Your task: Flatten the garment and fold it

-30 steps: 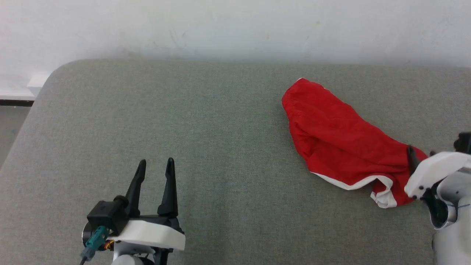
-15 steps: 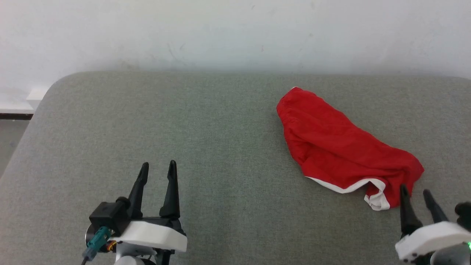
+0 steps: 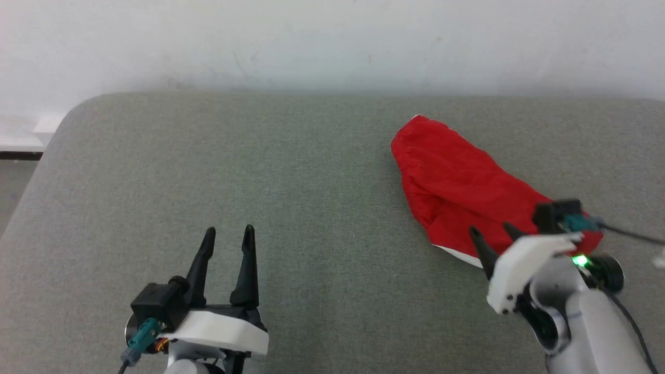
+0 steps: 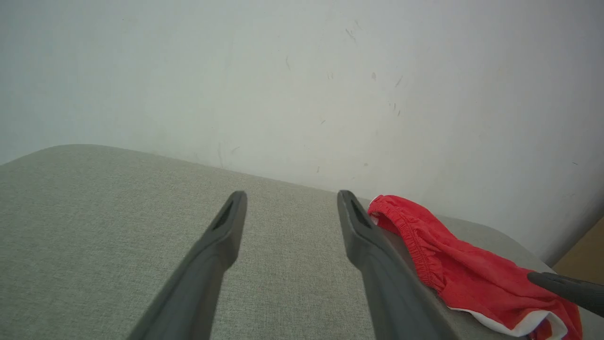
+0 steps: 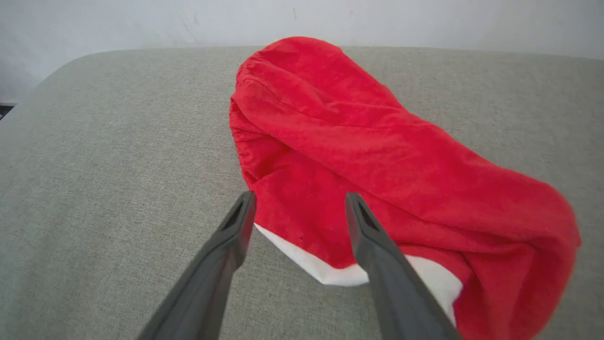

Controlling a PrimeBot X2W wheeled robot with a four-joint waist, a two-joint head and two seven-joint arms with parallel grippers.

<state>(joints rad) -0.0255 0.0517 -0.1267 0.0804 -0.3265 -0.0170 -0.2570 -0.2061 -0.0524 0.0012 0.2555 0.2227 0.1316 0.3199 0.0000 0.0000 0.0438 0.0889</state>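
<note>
The garment (image 3: 457,187) is a bright red cloth with a white band along its near edge, lying crumpled on the right of the grey padded table (image 3: 291,171). It also shows in the right wrist view (image 5: 368,141) and the left wrist view (image 4: 462,274). My right gripper (image 3: 492,231) stands open over the garment's near white-banded edge, holding nothing; in its own view (image 5: 299,198) the fingertips hover above the red cloth. My left gripper (image 3: 227,232) is open and empty at the lower left, far from the garment.
A white wall (image 3: 332,41) runs behind the table. The table's rounded left corner (image 3: 67,111) drops to a floor strip (image 3: 15,171). The right arm's body (image 3: 571,306) covers the garment's near right end.
The right gripper let go of the garment's right end, drew back, then swung left and forward over the white-banded edge. The head camera shifted. The left gripper stayed put.
</note>
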